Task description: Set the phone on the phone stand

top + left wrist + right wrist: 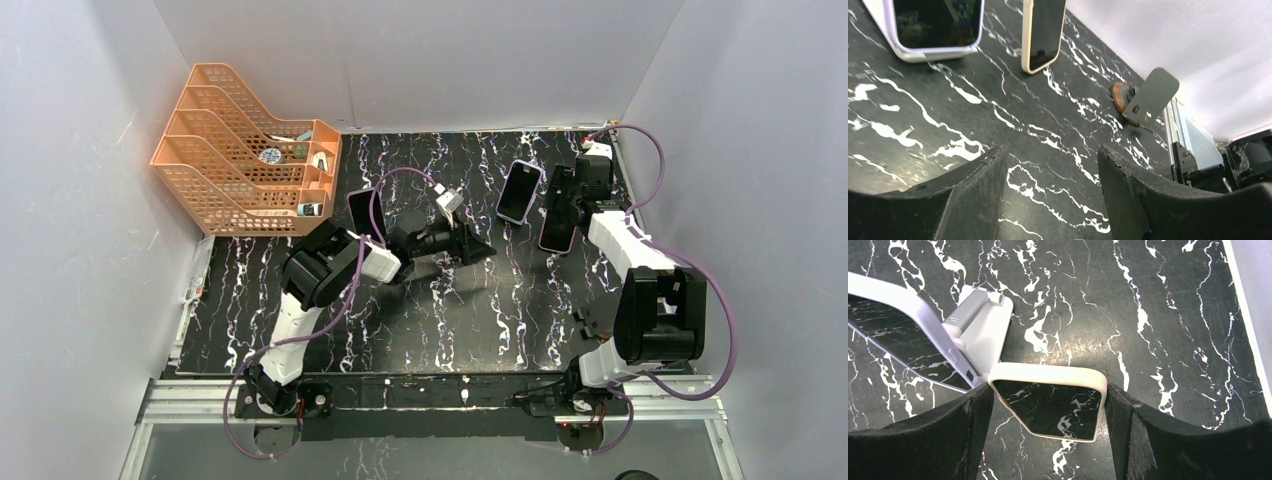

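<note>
A phone in a cream case (1058, 407) stands between my right gripper's (1048, 390) fingers, with both pads against its sides. From above, this phone (557, 236) hangs tilted at the back right under the right gripper (566, 205). The left wrist view shows its lower end (1040, 45) at or just above the table. An empty phone stand (1150, 95), a grey plate on a round wooden base, sits near the right arm's base, half hidden (588, 321) from above. My left gripper (1053, 165) is open over bare table mid-scene (480, 247).
A lavender-cased phone (519, 192) leans on a white stand (980, 332) just left of the held phone. Another dark phone (362, 213) stands behind the left arm. An orange tiered rack (245, 150) fills the back left corner. White walls enclose the table.
</note>
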